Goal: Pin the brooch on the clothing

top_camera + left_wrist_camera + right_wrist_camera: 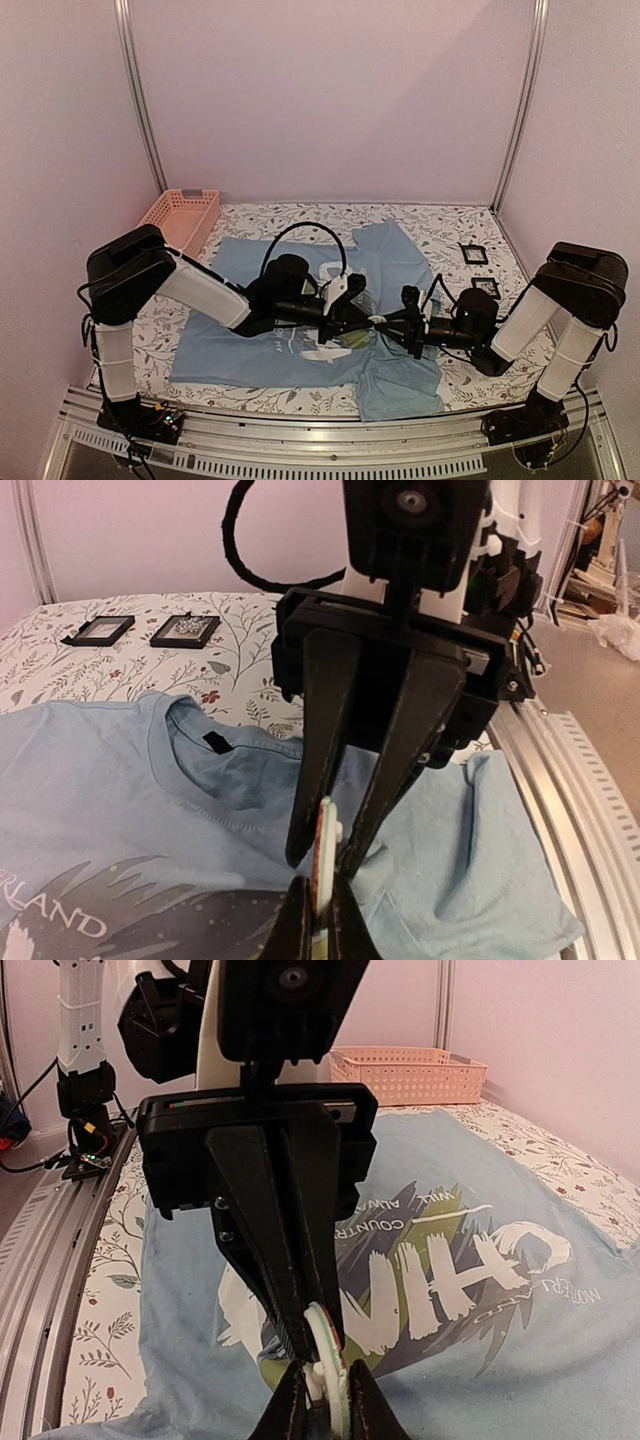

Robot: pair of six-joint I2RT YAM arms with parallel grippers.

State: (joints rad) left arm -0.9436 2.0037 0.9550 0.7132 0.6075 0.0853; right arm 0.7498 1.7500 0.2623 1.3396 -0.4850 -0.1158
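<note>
Left gripper [320, 900] pinching brooch [325, 850]; right gripper [322, 1385] straddling it, grip unclear. T-shirt [180, 1260] print: "CHINA", "COUNTRY". Black frames [185, 630] upper left, left-wrist view.

The shirt [240, 345] lies mid-table [440, 225] — a basket [180, 218] at the far left corner, two frames [472, 252] far right. The left gripper [305, 1340] and right gripper [322, 865] meet over the print, the brooch [325, 845] apparently between them.
</note>
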